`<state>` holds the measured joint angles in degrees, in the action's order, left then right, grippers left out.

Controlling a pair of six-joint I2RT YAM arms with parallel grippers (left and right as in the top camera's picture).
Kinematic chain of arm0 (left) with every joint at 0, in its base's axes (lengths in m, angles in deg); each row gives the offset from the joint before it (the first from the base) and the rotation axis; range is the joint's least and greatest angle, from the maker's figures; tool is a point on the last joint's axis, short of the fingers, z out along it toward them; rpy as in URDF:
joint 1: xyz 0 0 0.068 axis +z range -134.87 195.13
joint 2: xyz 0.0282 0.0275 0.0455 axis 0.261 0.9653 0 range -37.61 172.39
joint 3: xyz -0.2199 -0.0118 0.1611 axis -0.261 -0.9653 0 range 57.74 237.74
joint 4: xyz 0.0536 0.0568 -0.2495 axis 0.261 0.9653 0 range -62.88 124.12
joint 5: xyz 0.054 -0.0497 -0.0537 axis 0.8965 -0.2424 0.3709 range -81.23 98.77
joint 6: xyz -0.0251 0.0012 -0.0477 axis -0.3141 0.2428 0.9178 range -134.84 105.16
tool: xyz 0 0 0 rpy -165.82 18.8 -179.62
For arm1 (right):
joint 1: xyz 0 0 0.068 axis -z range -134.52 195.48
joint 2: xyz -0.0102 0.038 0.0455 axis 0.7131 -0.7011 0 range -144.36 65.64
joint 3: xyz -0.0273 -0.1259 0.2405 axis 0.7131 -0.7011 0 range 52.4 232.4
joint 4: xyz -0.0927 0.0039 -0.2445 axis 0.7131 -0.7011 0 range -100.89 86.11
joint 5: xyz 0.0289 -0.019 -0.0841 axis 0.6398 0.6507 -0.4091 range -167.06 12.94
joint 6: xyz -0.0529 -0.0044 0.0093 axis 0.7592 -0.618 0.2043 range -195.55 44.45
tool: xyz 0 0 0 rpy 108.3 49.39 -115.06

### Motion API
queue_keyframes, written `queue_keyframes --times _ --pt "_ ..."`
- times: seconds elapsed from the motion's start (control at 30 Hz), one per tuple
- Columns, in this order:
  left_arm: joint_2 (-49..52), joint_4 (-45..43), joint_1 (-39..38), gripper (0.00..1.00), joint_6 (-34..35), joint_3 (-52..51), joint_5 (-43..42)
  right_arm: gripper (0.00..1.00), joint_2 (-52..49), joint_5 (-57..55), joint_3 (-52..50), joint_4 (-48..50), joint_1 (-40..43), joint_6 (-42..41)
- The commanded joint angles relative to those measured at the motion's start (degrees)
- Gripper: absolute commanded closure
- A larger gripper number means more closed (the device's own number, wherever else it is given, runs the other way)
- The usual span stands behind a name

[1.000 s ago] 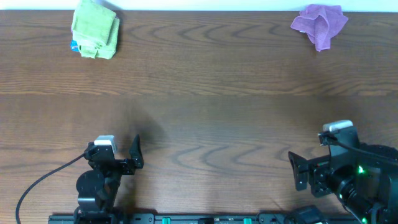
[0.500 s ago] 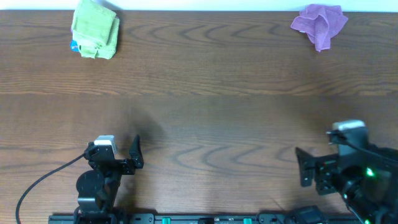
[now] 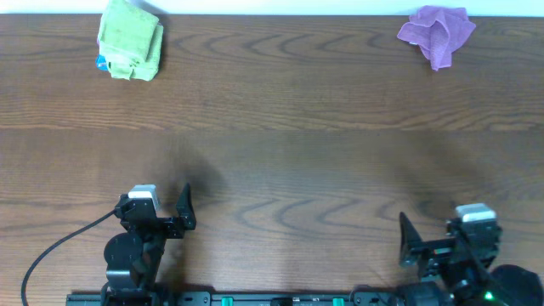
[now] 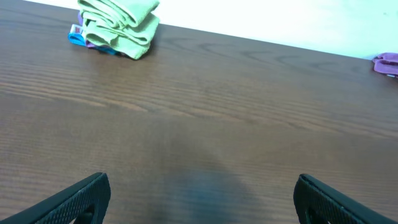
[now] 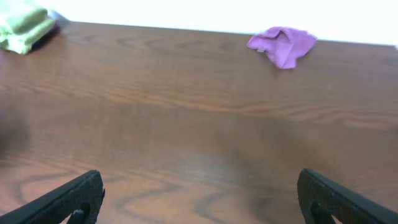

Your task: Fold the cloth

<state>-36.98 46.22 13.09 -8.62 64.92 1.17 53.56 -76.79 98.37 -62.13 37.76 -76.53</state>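
A crumpled purple cloth (image 3: 437, 32) lies at the far right of the wooden table; it also shows in the right wrist view (image 5: 282, 45) and at the edge of the left wrist view (image 4: 388, 63). My left gripper (image 3: 161, 214) sits at the near left edge, open and empty, its fingertips wide apart in the left wrist view (image 4: 199, 200). My right gripper (image 3: 438, 246) sits at the near right edge, open and empty, its jaws wide apart in the right wrist view (image 5: 199, 198). Both are far from the purple cloth.
A stack of folded cloths, green (image 3: 130, 39) on top with blue and purple under it, lies at the far left; it also shows in the left wrist view (image 4: 118, 26) and the right wrist view (image 5: 25, 26). The table's far edge (image 3: 272, 15) meets a white wall.
My right arm has drawn back toward the near edge of the table and settled lower. The left arm and both cloths have not moved.
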Motion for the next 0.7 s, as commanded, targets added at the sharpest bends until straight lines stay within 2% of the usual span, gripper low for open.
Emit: queue_keyframes --times 0.0,0.27,0.67 --pt "-0.37 0.33 -0.13 0.05 0.63 -1.29 0.55 0.01 4.33 1.6 -6.86 2.58 -0.39 0.57" --pt "-0.37 0.33 -0.13 0.05 0.63 -1.29 0.55 0.01 11.5 1.68 -19.89 8.22 -3.19 0.61" --pt "-0.37 0.33 -0.13 0.05 0.63 -1.29 0.55 0.01 11.76 1.66 -29.81 8.76 -3.23 0.61"
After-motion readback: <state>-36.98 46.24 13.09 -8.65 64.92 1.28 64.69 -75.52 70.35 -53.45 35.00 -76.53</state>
